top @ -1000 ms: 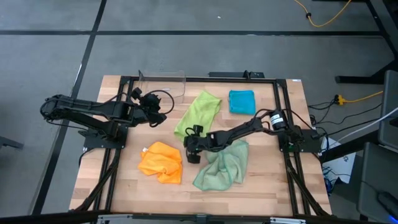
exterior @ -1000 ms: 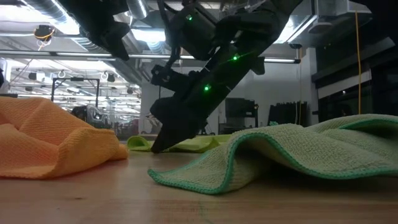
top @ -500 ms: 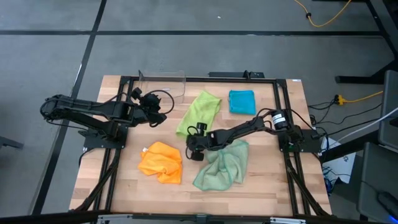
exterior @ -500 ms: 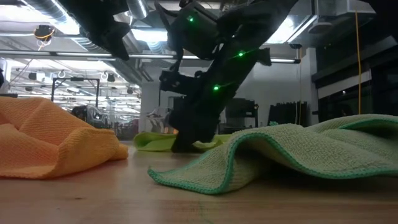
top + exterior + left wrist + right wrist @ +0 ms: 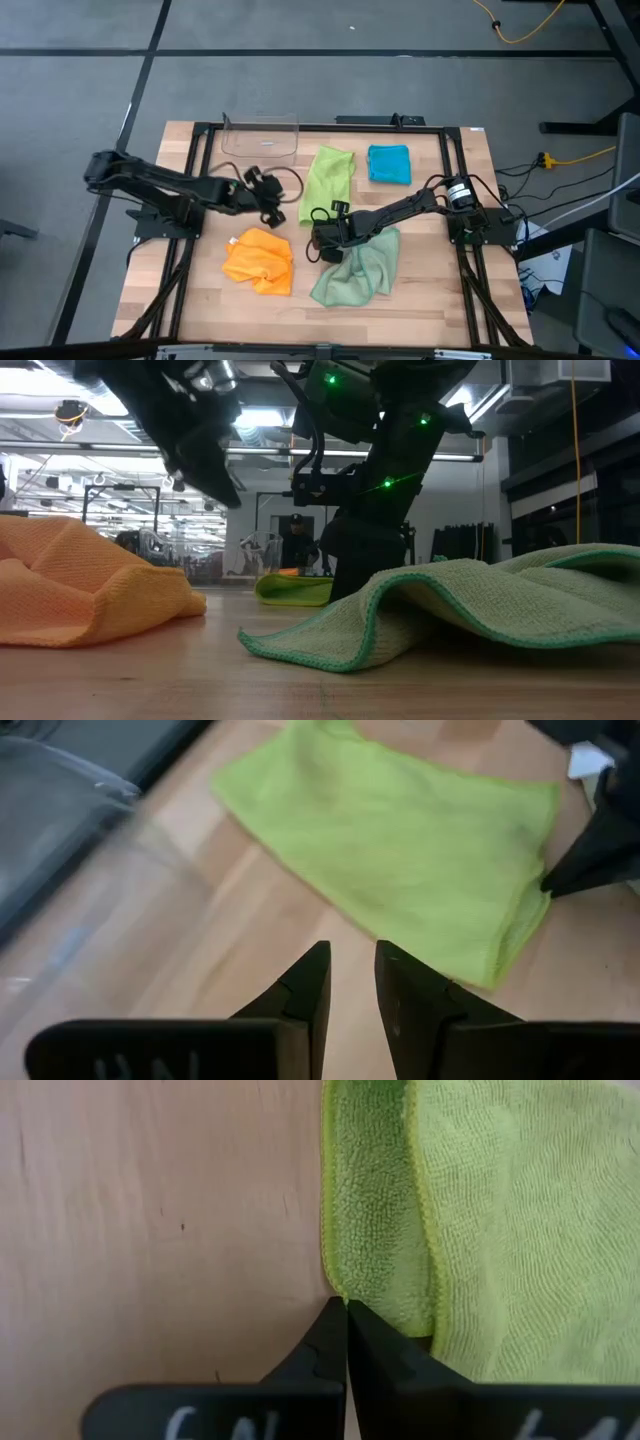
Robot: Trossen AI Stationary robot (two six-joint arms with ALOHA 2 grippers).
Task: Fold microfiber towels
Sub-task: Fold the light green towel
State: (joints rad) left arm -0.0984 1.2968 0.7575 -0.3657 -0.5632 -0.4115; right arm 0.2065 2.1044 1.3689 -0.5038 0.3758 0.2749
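The high view is showing the whole desk (image 5: 420, 300) with all four cloths lying on it: the lime green towel (image 5: 328, 180) at the middle rear, the teal blue towel (image 5: 389, 163) folded just beside it, the orange towel (image 5: 260, 261) crumpled toward the front left, and the pale sage green towel (image 5: 355, 270) rumpled at the front centre. The low view is hiding the teal one entirely, since the sage towel's raised fold and the orange heap are filling the foreground, and a person (image 5: 294, 542) is standing far back in the room. A clear plastic bin (image 5: 260, 137) is sitting at the desk's rear edge, well apart from the cloths. The right wrist view is giving the closest look at the right gripper (image 5: 346, 1312): its fingers are pressed together, their tips meeting right at the turned-up near corner of the lime towel's hem. The left gripper (image 5: 351, 970) is hovering above bare wood just beside that towel's left edge, its fingers standing a narrow gap apart and gripping nothing.
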